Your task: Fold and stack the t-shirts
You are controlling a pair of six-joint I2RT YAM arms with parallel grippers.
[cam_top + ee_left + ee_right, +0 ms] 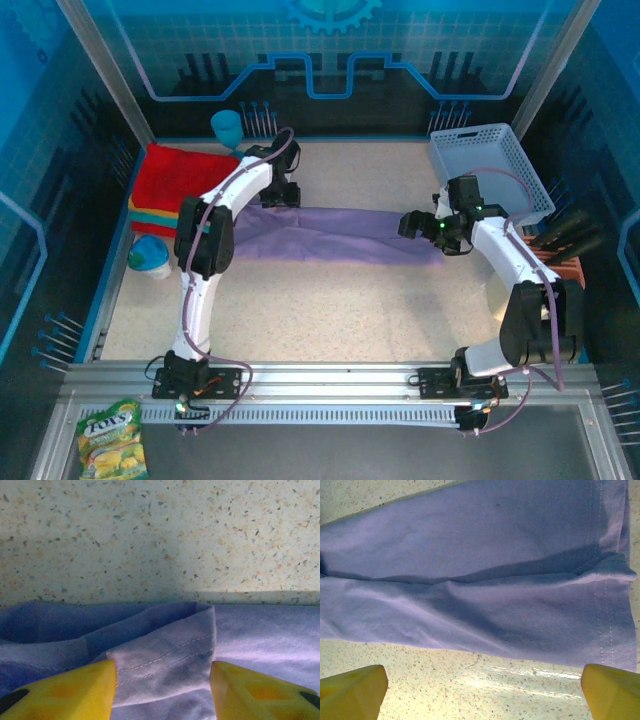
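A lavender t-shirt (335, 234) lies folded into a long narrow strip across the middle of the table. My left gripper (283, 195) is low over its left end. In the left wrist view its yellow fingers (75, 690) stand apart, with the stitched hem fold (165, 655) lying loose between them. My right gripper (412, 224) hovers at the strip's right end. Seen from the right wrist, it (484, 685) is open over bare table just beside the shirt's edge (470, 630). A folded red shirt (180, 175) tops a stack with yellow-orange (148, 214) beneath, at the back left.
A pale blue lattice basket (487, 165) stands at the back right. A teal cup (227, 127) sits behind the stack and a blue-white bowl (150, 256) in front of it. A brown object (560, 268) lies at the right edge. A snack bag (112, 440) lies by the rail.
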